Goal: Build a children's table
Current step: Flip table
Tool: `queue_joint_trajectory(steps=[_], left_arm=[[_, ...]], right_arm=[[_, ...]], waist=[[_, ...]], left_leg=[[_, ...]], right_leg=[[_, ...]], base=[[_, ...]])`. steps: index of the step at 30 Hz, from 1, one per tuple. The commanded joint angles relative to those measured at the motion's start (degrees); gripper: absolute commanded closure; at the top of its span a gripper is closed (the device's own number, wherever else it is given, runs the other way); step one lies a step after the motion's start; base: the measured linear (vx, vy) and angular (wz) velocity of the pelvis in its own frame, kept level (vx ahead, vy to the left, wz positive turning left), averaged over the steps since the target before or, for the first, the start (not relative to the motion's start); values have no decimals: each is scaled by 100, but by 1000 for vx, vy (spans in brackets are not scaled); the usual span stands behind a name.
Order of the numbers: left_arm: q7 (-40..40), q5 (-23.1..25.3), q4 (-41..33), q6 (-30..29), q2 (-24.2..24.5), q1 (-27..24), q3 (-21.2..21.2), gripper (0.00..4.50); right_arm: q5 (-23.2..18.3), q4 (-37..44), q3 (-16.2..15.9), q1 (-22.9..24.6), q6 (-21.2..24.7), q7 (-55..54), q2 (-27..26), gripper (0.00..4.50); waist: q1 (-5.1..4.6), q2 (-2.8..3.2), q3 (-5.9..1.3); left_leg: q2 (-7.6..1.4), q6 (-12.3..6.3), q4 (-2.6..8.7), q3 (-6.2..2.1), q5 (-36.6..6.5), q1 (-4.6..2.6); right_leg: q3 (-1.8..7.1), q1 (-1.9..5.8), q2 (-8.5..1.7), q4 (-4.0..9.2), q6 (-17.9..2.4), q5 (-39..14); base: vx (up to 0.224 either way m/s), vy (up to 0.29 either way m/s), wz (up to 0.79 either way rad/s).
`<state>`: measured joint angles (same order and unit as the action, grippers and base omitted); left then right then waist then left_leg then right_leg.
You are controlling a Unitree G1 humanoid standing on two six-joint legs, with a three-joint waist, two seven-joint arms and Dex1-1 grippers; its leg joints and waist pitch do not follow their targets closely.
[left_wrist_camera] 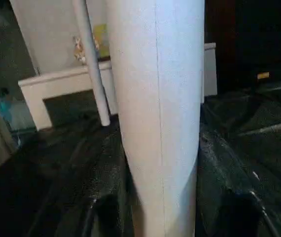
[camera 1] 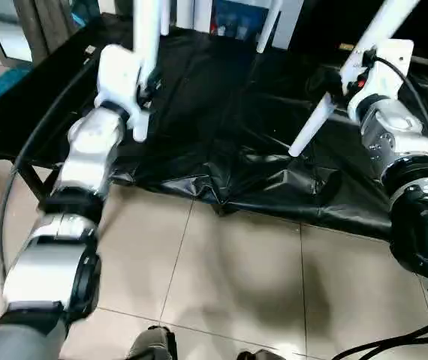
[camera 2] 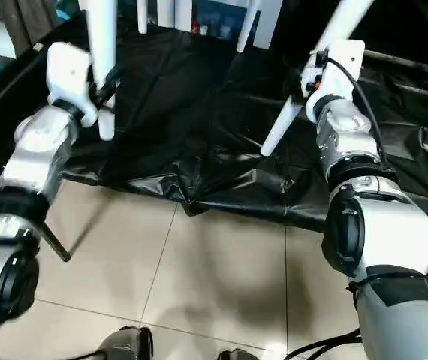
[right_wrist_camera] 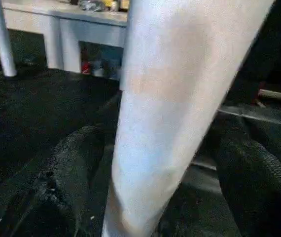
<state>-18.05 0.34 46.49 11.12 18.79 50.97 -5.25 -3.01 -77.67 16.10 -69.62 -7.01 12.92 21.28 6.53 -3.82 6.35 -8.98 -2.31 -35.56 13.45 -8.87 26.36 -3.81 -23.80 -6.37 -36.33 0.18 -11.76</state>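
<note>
Above the black-draped table (camera 1: 221, 135), two long white legs of the children's table are held up off the cover, one in each gripper. At the left, one leg (camera 1: 146, 45) stands close to upright; its lower end hangs just past the left gripper (camera 1: 145, 86), a little above the black sheet, and its upper part runs out of the frame's top. The left wrist view shows that tube (left_wrist_camera: 160, 113) passing between the two black fingers (left_wrist_camera: 98, 217), which stand against its sides, so this gripper is closed around the leg. At the right, the other leg (camera 1: 315, 124) slants steeply, its tapered lower tip pointing down and toward the middle of the table, its upper length rising past the right gripper (camera 1: 353, 79) toward the top edge. In the right wrist view the tube (right_wrist_camera: 180, 108) crosses between the two dark textured fingers (right_wrist_camera: 66, 168), which flank it closely; whether they press on it cannot be told for certain, though the leg is off the table at that gripper.

Farther back on the table, two more white legs reach down toward the black sheet. Crumpled black sheeting hangs over the table's near edge, above a tiled floor (camera 1: 221, 285).
</note>
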Motion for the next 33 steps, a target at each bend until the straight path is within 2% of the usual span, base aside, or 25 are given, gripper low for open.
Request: queue_joint_trajectory(steps=[1,4,6,7,8,12,13,18,21,24,25,27,28,29,31,33], left_arm=[[-394,193,-373,-15,69,-48,306,289],[-515,172,-611,-120,117,-176,393,289],[-527,169,-690,-172,138,-215,398,289],[-529,164,-705,-189,148,-220,391,289],[-532,156,-727,-211,157,-228,389,289],[-538,145,-745,-254,164,-234,396,289],[-541,147,-755,-271,161,-235,396,289],[-466,171,-764,-345,102,-223,445,289],[-372,217,-586,-295,23,-158,488,289],[-301,252,-444,-252,-36,-112,514,289],[-260,271,-348,-225,-68,-84,524,289],[-228,291,-259,-197,-91,-59,534,289],[-186,346,-69,-131,-109,6,562,289],[-182,356,-39,-120,-110,19,567,289],[-162,408,121,-62,-105,94,593,289],[-155,422,192,-42,-101,151,598,289]], right_arm=[[97,-38,-16,-74,77,12,42,122],[112,-50,-11,-110,106,68,29,146],[131,-53,-29,-143,115,152,8,160],[148,-51,-47,-159,113,200,-8,182],[169,-50,-52,-170,112,233,-19,182],[219,-37,-81,-168,79,354,-61,215],[244,-36,-98,-161,65,362,-60,225],[244,6,-83,-51,-85,466,-56,258],[108,81,17,13,-241,528,-85,276],[-32,172,108,90,-380,552,-136,280],[-93,222,155,148,-446,486,-165,284],[-136,275,181,210,-503,445,-197,287],[-163,452,160,394,-687,377,-283,288],[-152,490,144,432,-733,365,-298,289],[-108,689,74,632,-956,298,-378,290],[-95,781,46,726,-1017,294,-409,290]], waist=[[-22,114,-466],[-21,127,-426],[-33,130,-402],[-39,120,-395],[-42,119,-393],[-57,133,-395],[-51,121,-392],[-51,109,-412],[-54,119,-414],[-59,108,-435],[-72,153,-456],[-63,136,-456],[-57,190,-474],[-65,178,-465],[-72,193,-496],[-78,199,-498]], left_leg=[[-462,112,525,-272,-1038,-481],[-470,446,584,-280,-1438,-517],[-465,564,605,-287,-1522,-513],[-461,609,609,-292,-1512,-508],[-455,615,606,-292,-1490,-501],[-437,507,576,-280,-1233,-485],[-436,397,563,-270,-1132,-477],[-458,248,551,-261,-1030,-491],[-460,257,551,-257,-1018,-498],[-454,179,530,-250,-872,-492],[-452,165,522,-246,-821,-504],[-452,140,517,-238,-819,-507],[-449,138,511,-247,-812,-504],[-456,152,526,-240,-873,-513],[-453,259,533,-258,-909,-529],[-447,277,530,-255,-914,-524]], right_leg=[[186,125,-294,204,-1458,525],[191,92,-296,218,-1367,253],[189,87,-288,208,-1318,281],[188,92,-294,203,-1295,334],[191,96,-299,198,-1298,368],[205,126,-319,197,-1331,656],[213,141,-326,201,-1381,736],[218,154,-321,206,-1464,650],[214,147,-313,209,-1472,640],[215,162,-313,192,-1517,827],[211,161,-299,190,-1531,891],[217,160,-303,188,-1538,930],[214,169,-310,190,-1544,913],[214,159,-305,205,-1513,876],[201,174,-294,192,-1486,911],[201,176,-291,186,-1522,932]], base=[[0,0,0],[0,0,0],[0,0,0],[0,0,0],[0,0,0],[0,0,0],[0,0,0],[0,0,0],[0,0,0],[0,0,0],[0,0,0],[0,0,0],[0,0,0],[0,0,0],[0,0,0],[0,0,0]])
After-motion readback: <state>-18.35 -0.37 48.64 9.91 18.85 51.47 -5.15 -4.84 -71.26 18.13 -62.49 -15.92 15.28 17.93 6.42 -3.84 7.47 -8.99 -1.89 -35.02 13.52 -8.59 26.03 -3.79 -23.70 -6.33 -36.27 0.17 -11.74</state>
